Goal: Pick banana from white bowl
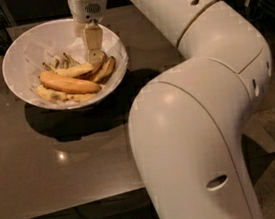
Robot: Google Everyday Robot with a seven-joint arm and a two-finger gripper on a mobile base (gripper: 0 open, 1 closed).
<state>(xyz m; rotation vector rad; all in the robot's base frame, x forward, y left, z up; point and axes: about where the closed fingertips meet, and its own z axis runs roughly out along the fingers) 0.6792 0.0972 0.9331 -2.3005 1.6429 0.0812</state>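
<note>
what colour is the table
The table is glossy dark grey-brown, in the camera view. The tool hangs in the white bowl, above the bananas.

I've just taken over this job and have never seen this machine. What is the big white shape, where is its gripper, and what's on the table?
The big white shape is the robot's own arm, seen up close. It bends away from the camera and reaches over the dark table. There is only this one view, looking down past the arm; where the camera is mounted is not on record. At the arm's far end, the gripper points down into the white bowl, at the right side of the fruit pile. The bowl is lined with crinkled white paper and holds several bananas, some of them browned. All of them appear to lie in the bowl. I cannot tell whether the gripper has hold of one.
</note>
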